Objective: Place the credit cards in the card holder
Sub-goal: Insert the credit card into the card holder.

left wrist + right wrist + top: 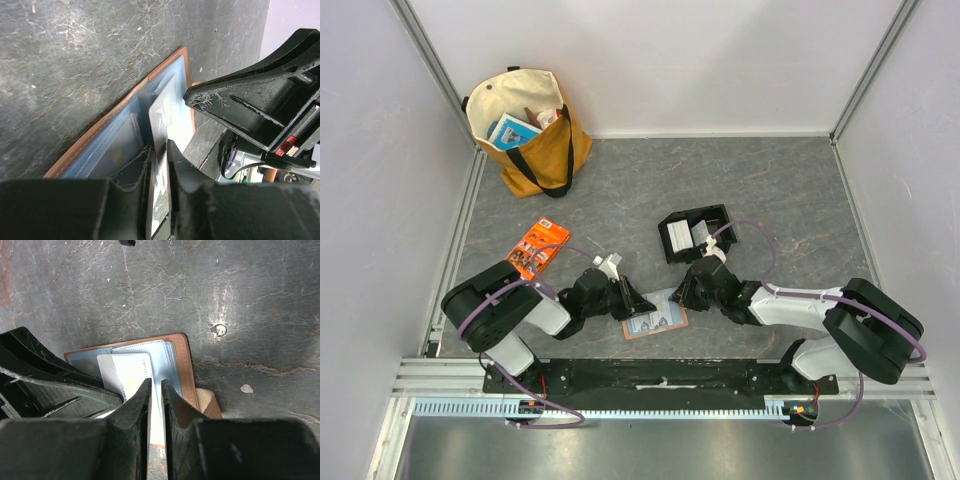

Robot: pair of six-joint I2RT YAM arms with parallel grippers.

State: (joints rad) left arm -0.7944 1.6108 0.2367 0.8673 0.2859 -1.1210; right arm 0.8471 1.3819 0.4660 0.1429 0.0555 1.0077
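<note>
The card holder (656,315) lies open on the table between the arms, tan edge outside and light-blue slotted face up. My left gripper (642,301) is starting to open around a credit card (161,125), held edge-on, its far end at the holder's (107,147) slots. My right gripper (682,293) is shut with a hairline gap and empty. Its tips (156,382) sit low over the holder's (186,365) right half, beside the white card (127,372). More white cards (677,237) stand in a black tray (712,217).
An orange printed packet (538,247) lies beyond the left arm. A tan tote bag (532,135) with items stands at the back left. The left gripper's fingers (50,375) crowd the right wrist view, and the right gripper's fingers (250,95) the left wrist view.
</note>
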